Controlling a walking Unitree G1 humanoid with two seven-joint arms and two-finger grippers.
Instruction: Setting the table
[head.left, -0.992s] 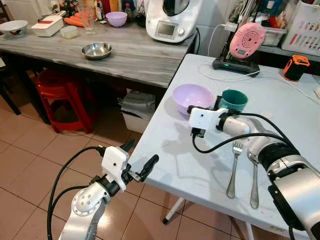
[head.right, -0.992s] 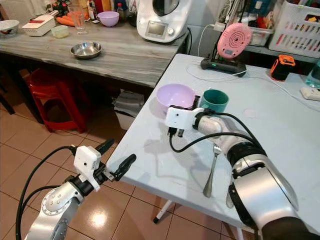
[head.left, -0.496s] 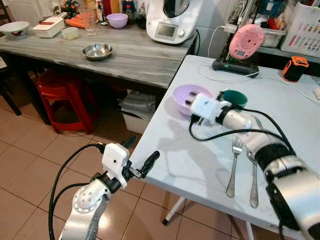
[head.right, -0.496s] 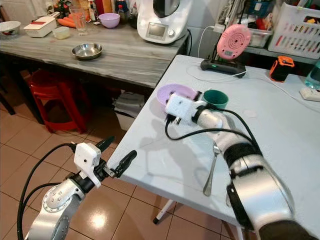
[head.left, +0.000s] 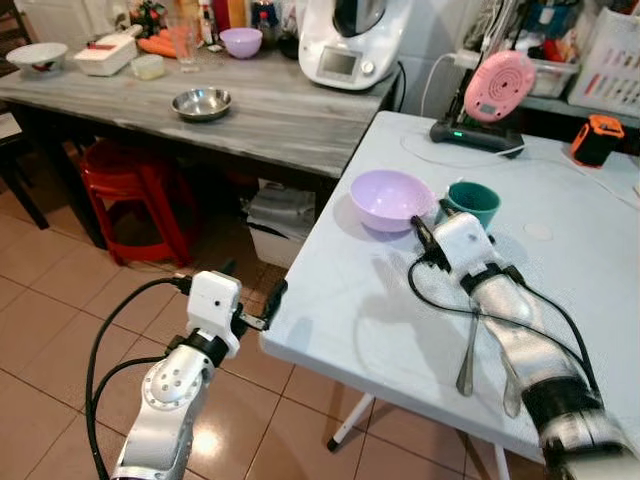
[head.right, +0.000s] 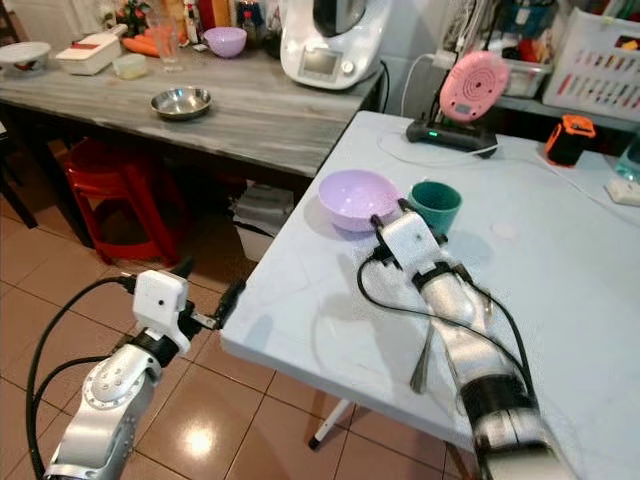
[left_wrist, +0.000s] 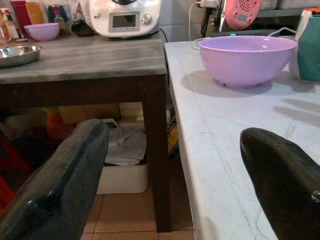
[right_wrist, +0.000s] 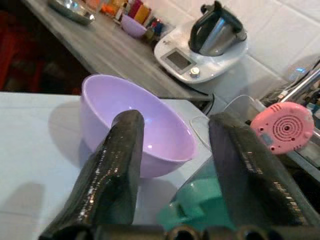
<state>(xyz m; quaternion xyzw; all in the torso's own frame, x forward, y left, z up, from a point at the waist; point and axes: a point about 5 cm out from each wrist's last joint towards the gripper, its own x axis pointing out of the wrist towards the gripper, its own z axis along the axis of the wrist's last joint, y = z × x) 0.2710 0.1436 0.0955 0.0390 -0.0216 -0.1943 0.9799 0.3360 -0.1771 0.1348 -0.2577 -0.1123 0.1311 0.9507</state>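
Right gripper (right_wrist: 172, 150) hovering over white table (head.left: 380, 300), fingers apart, nothing between them, pointing toward 12 o'clock. Purple bowl (head.left: 388, 198) sitting at 11 o'clock of it, green cup (head.left: 472, 203) at 1 o'clock, fork (head.left: 468, 350) lying under forearm. Left gripper (left_wrist: 175, 170) hanging open off table's edge.

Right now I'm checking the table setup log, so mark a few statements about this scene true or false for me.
1. The purple bowl sits on the white table. True.
2. The green cup is upside down. False: it stands upright, beside the bowl.
3. The right pincer is open, near the bowl and cup. True.
4. The left pincer holds a fork. False: it is open and holds nothing, by the table's edge.
5. A fork lies on the table by the right arm. True.
6. The steel bowl is on the white table. False: it is on the grey wooden counter.
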